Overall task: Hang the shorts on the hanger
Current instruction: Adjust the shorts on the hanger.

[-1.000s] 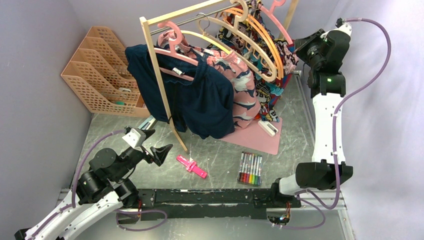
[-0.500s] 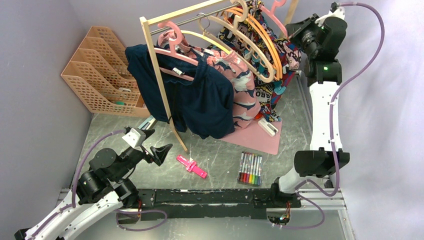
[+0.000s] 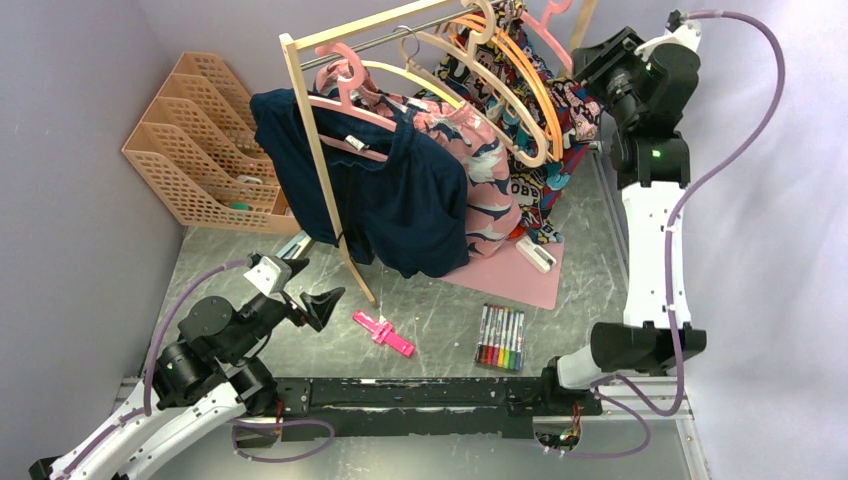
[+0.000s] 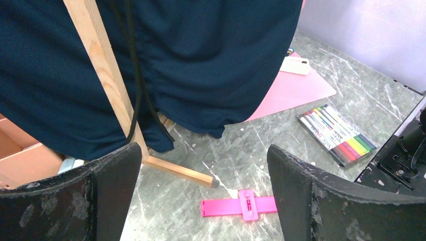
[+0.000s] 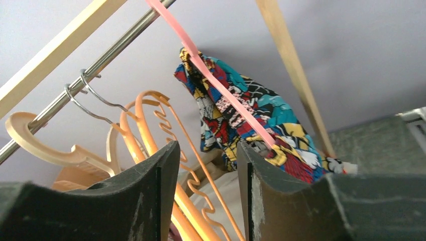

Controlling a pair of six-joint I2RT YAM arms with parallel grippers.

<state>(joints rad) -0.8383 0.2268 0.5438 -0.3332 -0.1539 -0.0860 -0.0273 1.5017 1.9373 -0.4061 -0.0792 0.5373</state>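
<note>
Jaws on the right gripper (image 5: 207, 148) stand partly apart with nothing visibly between them. The left gripper (image 4: 203, 155) is spread wide and empty, parked well above the table's (image 3: 440, 320) left side. The shorts (image 5: 284, 125) hang at the right end of the rail (image 5: 125, 40), over the table's far-right corner, bunched against the sloping arm of the hanger (image 5: 216, 75). Fabric sits just beside the right gripper's right finger; I can't tell if it touches. The step looks like hanging still under way, with the shorts seemingly carried by the hanger and the gripper not clamped on them. The next move calls for closing the right gripper on the fabric again, clear of the orange hangers (image 5: 145, 130) close by, then checking the shorts sit evenly. The right wrist view, looking about level, shows the gap between the jaws and the pink arm crossing the print, which the top view hides behind the wrist. The top view alone shows the shorts' lower part with lettering hanging down toward the pink mat (image 3: 510, 275), and both arms. The left wrist view shows no shorts, only the navy garment (image 4: 201, 50), wooden rack leg (image 4: 95, 55), markers (image 4: 336, 133) and pink clip (image 4: 240, 206).
</note>
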